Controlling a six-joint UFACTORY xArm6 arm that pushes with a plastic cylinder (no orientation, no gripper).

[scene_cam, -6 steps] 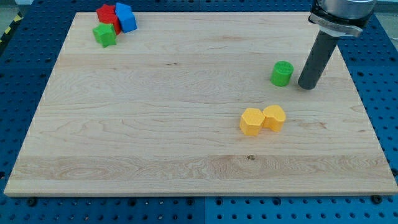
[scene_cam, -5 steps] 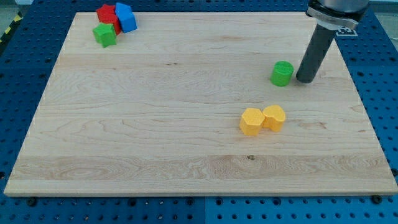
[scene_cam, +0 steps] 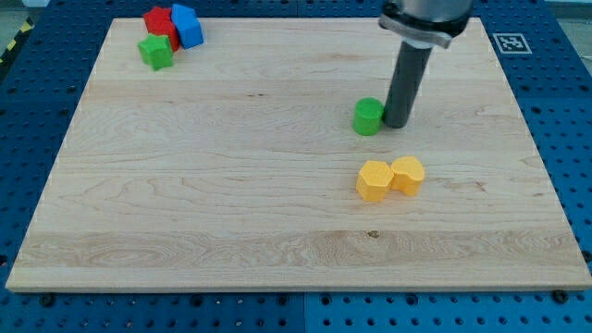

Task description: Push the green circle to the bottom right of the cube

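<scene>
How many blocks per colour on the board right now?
Green: 2 - green cylinder block, green star block
Yellow: 2 - yellow blocks and
Red: 2 - red blocks
Blue: 2 - blue blocks
Total: 8

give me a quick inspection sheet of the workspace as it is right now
surface: wooden board on a blue perforated table
job's things: green circle right of the board's centre; blue cube in the view's top left corner
clutter: two red blocks, blue triangle and green star bunched against the cube; two yellow blocks touching, below the circle
grippers: none; my tip sits against the circle's right side
cables: nothing seen
surroundings: printed marker tag at the view's top right
</scene>
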